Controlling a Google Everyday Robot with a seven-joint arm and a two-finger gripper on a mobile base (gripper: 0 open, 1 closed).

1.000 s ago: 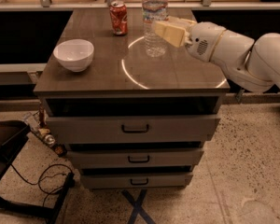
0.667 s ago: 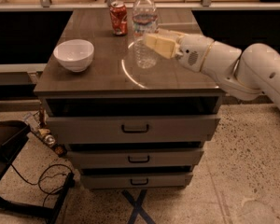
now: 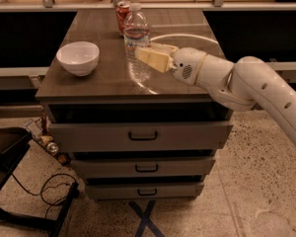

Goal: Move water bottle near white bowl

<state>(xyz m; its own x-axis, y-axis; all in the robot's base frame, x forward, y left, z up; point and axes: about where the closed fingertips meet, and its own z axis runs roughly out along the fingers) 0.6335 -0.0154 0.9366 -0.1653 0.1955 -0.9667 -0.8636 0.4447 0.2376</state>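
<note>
Clenched on the water bottle [image 3: 136,33] at about mid-height, the gripper [image 3: 143,52] had one cream finger across the front of the clear plastic and the other behind it, reaching in from the right on the end of the white arm [image 3: 237,80], which hung over the table's right front corner. Nearest the camera lay speckled floor, with a blue cross mark [image 3: 145,220] under the cabinet and loose cables [image 3: 44,189] at the left beside a dark frame. Above these rose a stack of three grey drawers [image 3: 138,135], each with a small dark handle, all closed. The wooden tabletop [image 3: 108,80] began at a straight front edge, and the bottle stood upright not far behind that edge, a little right of centre; whether its base touched the wood could not be told. The white bowl [image 3: 78,57] sat to the bottle's left near the left edge, apart from it, with a strip of bare wood between them. More bare wood lay right of the bottle, under and behind the arm, crossed by a pale curved reflection. Farther back, the red soda can [image 3: 121,11] stood near the far edge, partly hidden behind the bottle's shoulder.
</note>
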